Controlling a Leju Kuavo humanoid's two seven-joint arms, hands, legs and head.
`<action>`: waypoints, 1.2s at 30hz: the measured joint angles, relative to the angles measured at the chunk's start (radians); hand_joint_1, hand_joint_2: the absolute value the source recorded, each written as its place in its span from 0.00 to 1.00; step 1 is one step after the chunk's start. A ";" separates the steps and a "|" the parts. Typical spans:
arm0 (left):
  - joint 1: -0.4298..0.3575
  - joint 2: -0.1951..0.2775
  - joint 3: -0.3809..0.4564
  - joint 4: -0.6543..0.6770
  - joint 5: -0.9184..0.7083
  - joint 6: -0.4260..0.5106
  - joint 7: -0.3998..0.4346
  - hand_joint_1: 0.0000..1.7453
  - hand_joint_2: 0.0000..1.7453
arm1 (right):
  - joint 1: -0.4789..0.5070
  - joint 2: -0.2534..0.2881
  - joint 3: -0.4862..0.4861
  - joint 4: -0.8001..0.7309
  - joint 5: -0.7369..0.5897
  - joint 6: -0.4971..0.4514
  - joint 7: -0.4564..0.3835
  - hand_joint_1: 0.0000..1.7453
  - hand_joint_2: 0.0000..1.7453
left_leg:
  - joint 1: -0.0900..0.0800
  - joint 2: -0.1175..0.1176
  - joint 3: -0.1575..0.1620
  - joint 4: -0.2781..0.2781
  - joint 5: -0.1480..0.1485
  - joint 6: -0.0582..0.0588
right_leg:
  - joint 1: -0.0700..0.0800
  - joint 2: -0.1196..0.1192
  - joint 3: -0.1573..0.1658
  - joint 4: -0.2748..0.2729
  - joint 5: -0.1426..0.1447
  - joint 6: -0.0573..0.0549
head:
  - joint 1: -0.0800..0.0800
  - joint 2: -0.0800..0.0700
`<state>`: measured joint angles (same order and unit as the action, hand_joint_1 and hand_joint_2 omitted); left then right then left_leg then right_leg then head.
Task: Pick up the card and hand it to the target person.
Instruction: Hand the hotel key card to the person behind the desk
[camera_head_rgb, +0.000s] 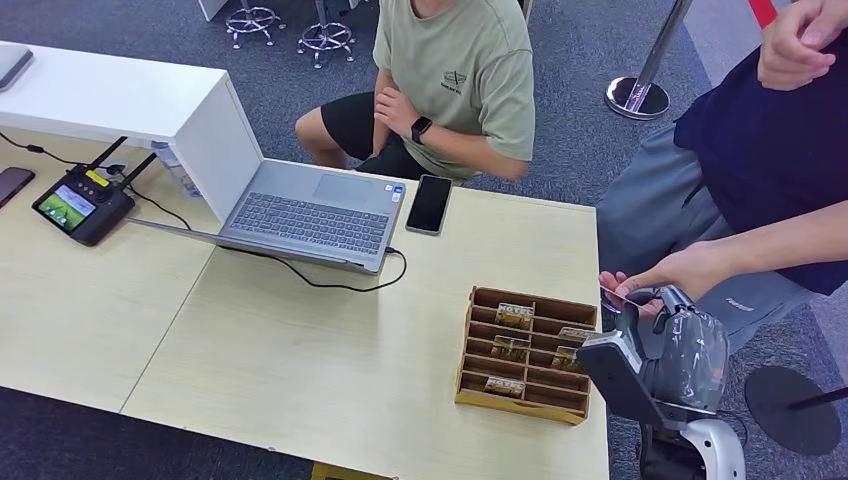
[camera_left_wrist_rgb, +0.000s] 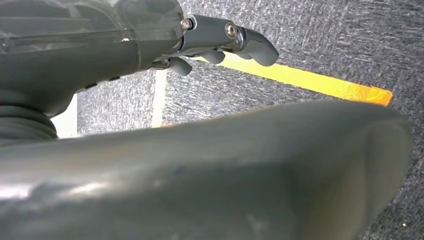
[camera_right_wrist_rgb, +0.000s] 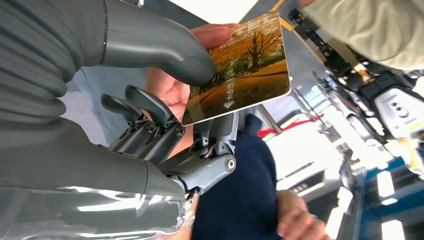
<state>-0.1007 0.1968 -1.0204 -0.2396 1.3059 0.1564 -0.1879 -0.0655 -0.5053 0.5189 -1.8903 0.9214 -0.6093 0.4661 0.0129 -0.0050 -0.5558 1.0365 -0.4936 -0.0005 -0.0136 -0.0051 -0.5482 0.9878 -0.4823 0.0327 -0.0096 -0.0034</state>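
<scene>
Beige table w/ wooden organizer near its rt edge; beyond that edge, right hand is raised, thumb pinching card against fingers. Person's hand touches card's far end. Left hand hangs over carpet, fingers curled, holding nothing.

The right hand is raised past the right edge of the bench, thumb pressed on the card with fingers under it. The left hand hangs down, fingers curled, holding nothing.
</scene>
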 joint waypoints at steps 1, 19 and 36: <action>0.000 0.000 0.000 0.000 -0.004 0.000 -0.001 0.00 0.00 | 0.004 0.000 0.000 0.000 -0.002 -0.004 0.006 0.97 1.00 | 0.000 0.000 0.000 0.000 0.000 0.000 | 0.000 0.000 0.000 0.000 0.000 0.000 | 0.000 0.000; 0.000 0.000 0.002 0.000 0.025 0.050 0.067 0.00 0.00 | 0.074 -0.022 -0.050 -0.021 -0.040 -0.083 -0.021 0.97 1.00 | 0.000 0.000 0.000 0.000 0.000 0.000 | 0.000 0.000 0.000 0.000 0.000 0.000 | 0.000 0.000; 0.000 0.016 0.022 0.000 0.027 0.015 0.034 0.00 0.25 | 0.059 0.054 -0.070 -0.021 -0.091 -0.090 -0.126 0.00 1.00 | 0.000 0.000 0.000 0.000 0.000 0.000 | 0.000 0.000 0.000 0.000 0.000 0.000 | 0.000 0.000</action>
<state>-0.1005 0.2126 -0.9988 -0.2396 1.3327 0.1710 -0.1542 -0.0069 -0.4508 0.4489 -1.9108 0.8299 -0.6989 0.3399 0.0130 -0.0049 -0.5558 1.0365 -0.4936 -0.0005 -0.0134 -0.0048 -0.5482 0.9878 -0.4824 0.0326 -0.0095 -0.0034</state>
